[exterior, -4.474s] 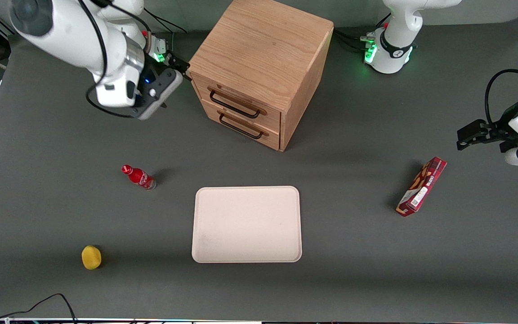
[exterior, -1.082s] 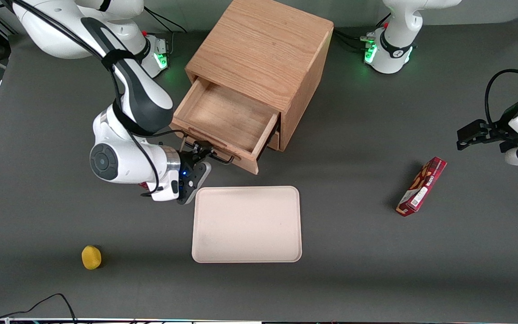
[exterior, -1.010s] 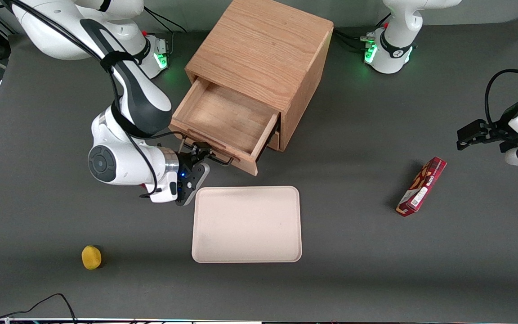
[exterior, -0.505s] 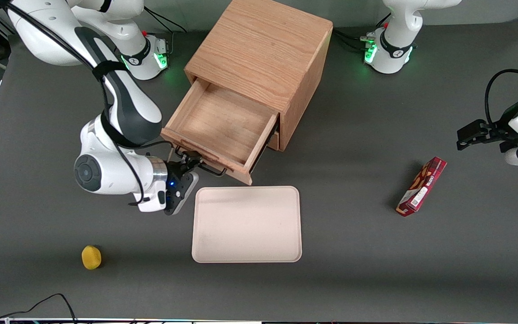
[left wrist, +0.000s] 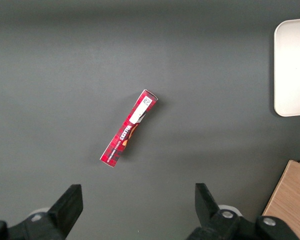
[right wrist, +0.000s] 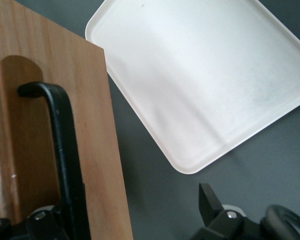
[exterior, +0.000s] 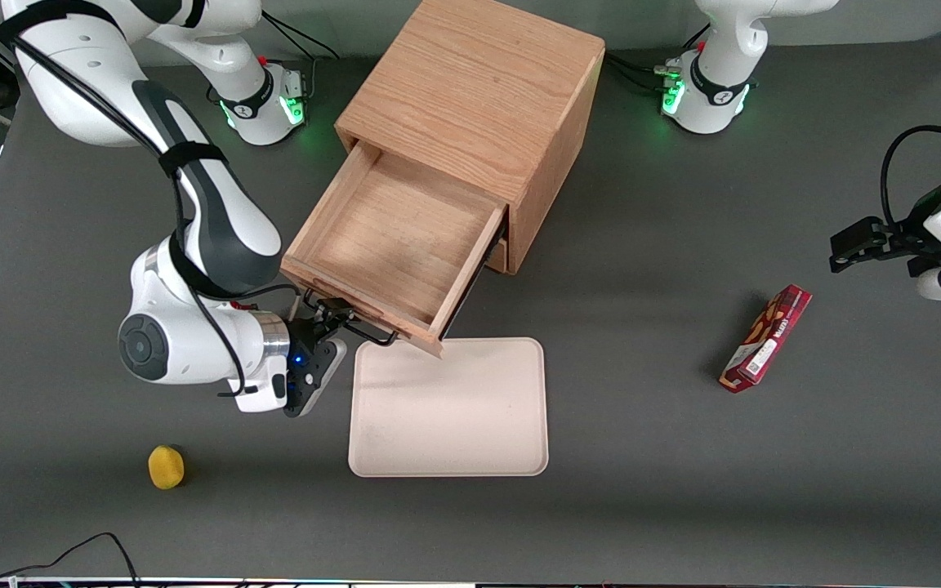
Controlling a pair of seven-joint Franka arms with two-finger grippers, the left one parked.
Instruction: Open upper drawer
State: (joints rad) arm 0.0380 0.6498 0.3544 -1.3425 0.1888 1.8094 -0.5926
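front view: high up, looking steeply down on the whole bench [exterior: 642, 506] | right wrist view: tight on the upper drawer [right wrist: 50, 150] front and tray [right wrist: 200, 85] | left wrist view: straight down on the red box [left wrist: 128, 127] | all three catch the tray

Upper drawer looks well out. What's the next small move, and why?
Probably ease the gripper off the thin black bar handle rather than pull: the light oak upper drawer is far out of the wooden cube cabinet, its front corner overhanging the cream rectangular tray, and the open fingers only straddle the handle.
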